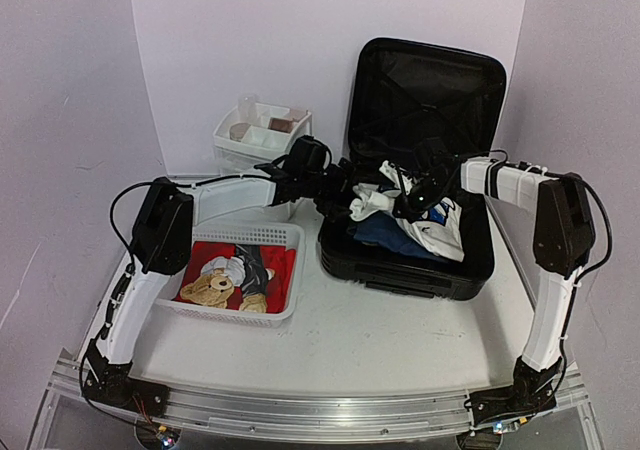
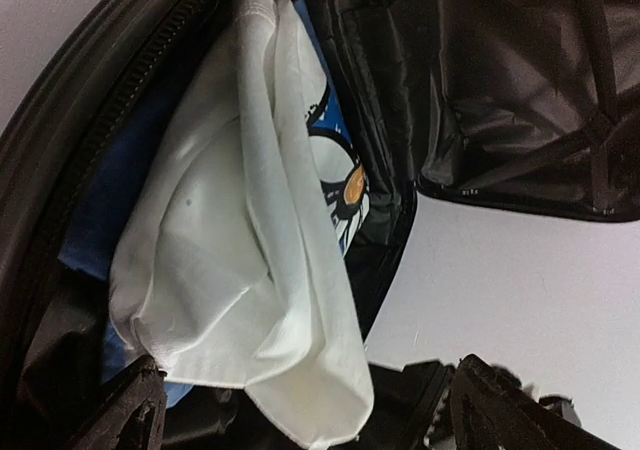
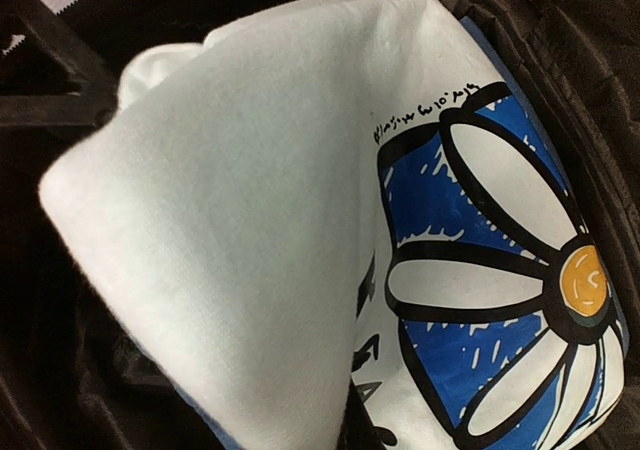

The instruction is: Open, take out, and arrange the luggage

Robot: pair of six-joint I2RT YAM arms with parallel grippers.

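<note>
Luggage (image 1: 430, 90) lies open on worktop (image 1: 380, 340), lid upright, lower shell full of clothes. White flower-print T-shirt (image 1: 440, 232) on top inside luggage. Left jaws wide apart at luggage's left rim, astride shirt fold, not gripping. Right jaws together inside luggage, at shirt; cloth pinched or not, cannot tell. White basket (image 1: 250, 236) just left of luggage.

You won't find a word here that can actually be read. On the white shirt (image 3: 230, 230) in the luggage (image 1: 430, 90), a short line of black scribbled lettering (image 3: 425, 110) runs just above the blue daisy print (image 3: 500, 290), but it is too loose to make out. Lower down, bigger black letter strokes (image 3: 365, 355) disappear into the fold.
</note>
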